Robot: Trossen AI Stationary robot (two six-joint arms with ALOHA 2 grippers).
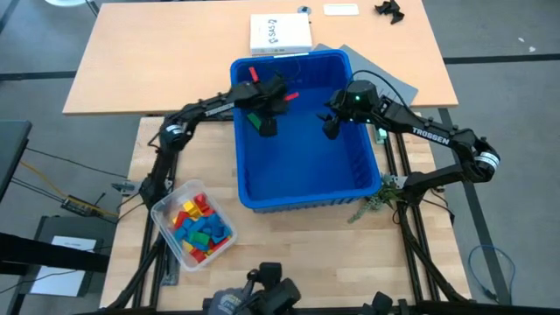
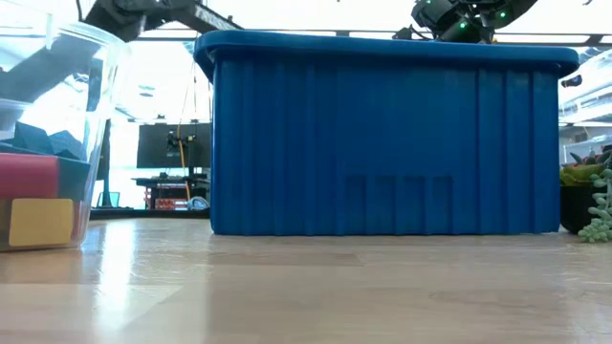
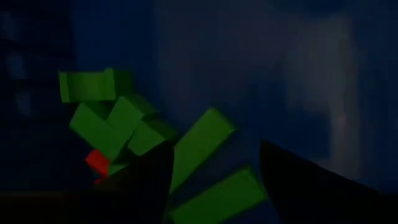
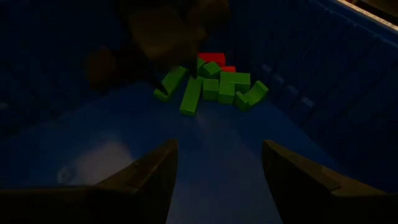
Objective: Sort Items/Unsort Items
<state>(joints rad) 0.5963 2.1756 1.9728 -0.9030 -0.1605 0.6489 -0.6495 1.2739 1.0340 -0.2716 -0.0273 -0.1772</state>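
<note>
Left gripper (image 3: 214,186), fingers apart, poised over green blocks (image 3: 124,124) heaped in blue bin (image 1: 306,188) corner; nothing clamped. Right gripper (image 4: 217,180), likewise parted and empty, nearby. Blocks judged light, rigid, smooth: best pinched across flat parallel faces, avoiding wedge slopes.

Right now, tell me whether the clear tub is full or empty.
Partly full: the clear tub holds red, yellow, green and blue blocks, heaped below its rim.
</note>
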